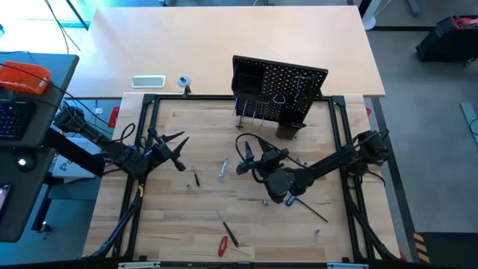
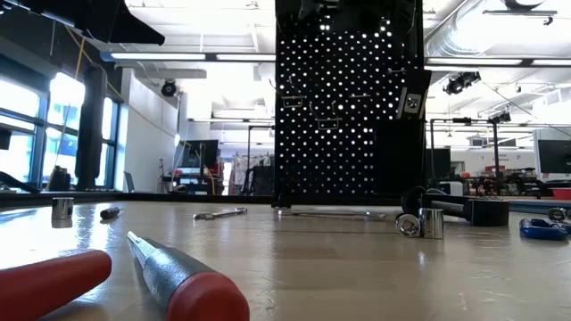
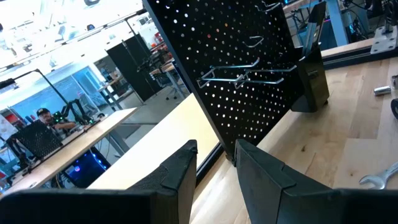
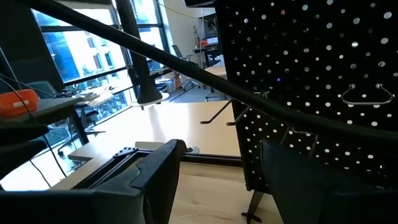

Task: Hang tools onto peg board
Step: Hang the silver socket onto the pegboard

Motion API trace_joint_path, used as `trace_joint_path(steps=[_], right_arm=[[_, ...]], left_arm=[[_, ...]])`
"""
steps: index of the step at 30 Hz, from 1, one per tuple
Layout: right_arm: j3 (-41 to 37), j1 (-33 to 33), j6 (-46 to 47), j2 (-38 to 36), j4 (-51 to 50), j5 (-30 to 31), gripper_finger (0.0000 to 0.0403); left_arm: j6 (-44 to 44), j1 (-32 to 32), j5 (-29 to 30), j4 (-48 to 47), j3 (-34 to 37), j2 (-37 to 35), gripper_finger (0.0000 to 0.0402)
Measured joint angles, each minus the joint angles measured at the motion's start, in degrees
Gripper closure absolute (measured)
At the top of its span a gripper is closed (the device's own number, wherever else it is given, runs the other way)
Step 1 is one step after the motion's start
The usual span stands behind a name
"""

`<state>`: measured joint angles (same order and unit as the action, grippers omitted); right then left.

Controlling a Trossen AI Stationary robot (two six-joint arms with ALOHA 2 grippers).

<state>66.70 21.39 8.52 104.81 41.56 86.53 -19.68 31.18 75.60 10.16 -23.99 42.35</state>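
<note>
Wrench (image 1: 222,169), long axis toward board (image 1: 280,93), is flanked by L gripper (image 1: 178,153) & R gripper (image 1: 250,161), both open, empty; R nearer.

The peg board (image 1: 280,93) stands at the table's (image 1: 187,224) far edge; tools (image 1: 222,169) lie scattered before it.

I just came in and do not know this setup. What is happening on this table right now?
Two robot arms are working at a table to hang tools on a peg board. At this moment neither holds anything. The left gripper hovers with its fingers apart and nothing between them. The right gripper is open in front of the board, also empty. A wrench and a red screwdriver lie loose on the table, not yet hung.
</note>
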Motion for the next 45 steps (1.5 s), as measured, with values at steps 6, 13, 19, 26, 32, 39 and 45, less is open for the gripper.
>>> trace_joint_path(steps=[6, 13, 19, 26, 32, 39, 45], right_arm=[[0.0, 0.0, -6.2, -0.1, 2.1, -1.3, 0.0183], [0.0, 0.2, -14.5, -0.2, 6.7, -3.4, 0.0183], [0.0, 1.7, -24.8, -0.2, 14.9, -3.8, 0.0183], [0.0, 3.5, -34.6, -0.2, 21.5, -3.8, 0.0183], [0.0, 4.4, -37.7, -0.2, 23.3, -3.8, 0.0183], [0.0, 5.1, -40.1, -0.2, 23.1, -3.7, 0.0183], [0.0, 6.2, -44.5, -0.3, 23.2, -3.5, 0.0183]], left_arm=[[0.0, 0.0, 0.0, 0.0, 0.0, 0.0, 0.0296], [0.0, 0.0, 0.0, 0.0, 0.0, 0.0, 0.0296], [0.0, 0.0, 0.0, 0.0, 0.0, 0.0, 0.0296], [0.0, 0.0, 0.0, 0.0, 0.0, 0.0, 0.0296], [0.0, 0.0, 0.0, 0.0, 0.0, 0.0, 0.0296], [0.0, 0.0, 0.0, 0.0, 0.0, 0.0, 0.0296], [0.0, 0.0, -1.5, 0.0, 0.0, 0.0, 0.0296]])
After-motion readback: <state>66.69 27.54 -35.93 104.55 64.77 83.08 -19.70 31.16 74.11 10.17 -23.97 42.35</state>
